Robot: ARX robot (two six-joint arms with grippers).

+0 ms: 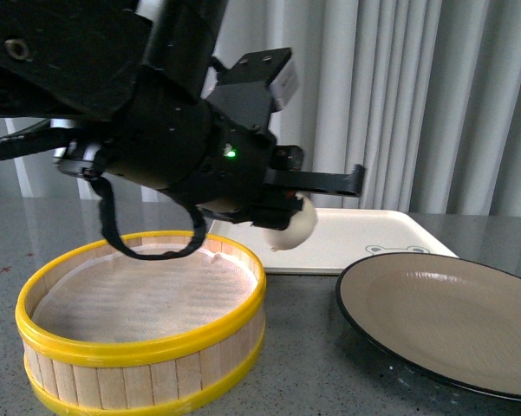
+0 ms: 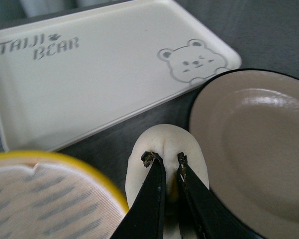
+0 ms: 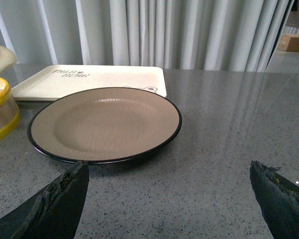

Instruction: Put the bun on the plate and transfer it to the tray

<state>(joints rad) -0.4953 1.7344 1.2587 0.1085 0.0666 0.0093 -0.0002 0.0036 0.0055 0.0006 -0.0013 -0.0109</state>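
Above the desk (image 1: pixel 312 373), between the basket (image 1: pixel 139 351) and the plate (image 1: pixel 451 312), the bun (image 1: pixel 295 227) is hanging in my left pincer (image 2: pixel 165 159), whose fingers (image 2: pixel 151 194) are clamping its top. It is touching neither basket nor plate, and the tray (image 1: pixel 347 238) is lying just behind it. My right pincer (image 3: pixel 167 167) is hovering low over the desk at the plate's near side, its fingers (image 3: pixel 59 199) standing wide apart.

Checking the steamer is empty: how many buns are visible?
1: the small white steamed bun, held by the left gripper between yellow wooden steamer and round beige plate; none seems hidden.
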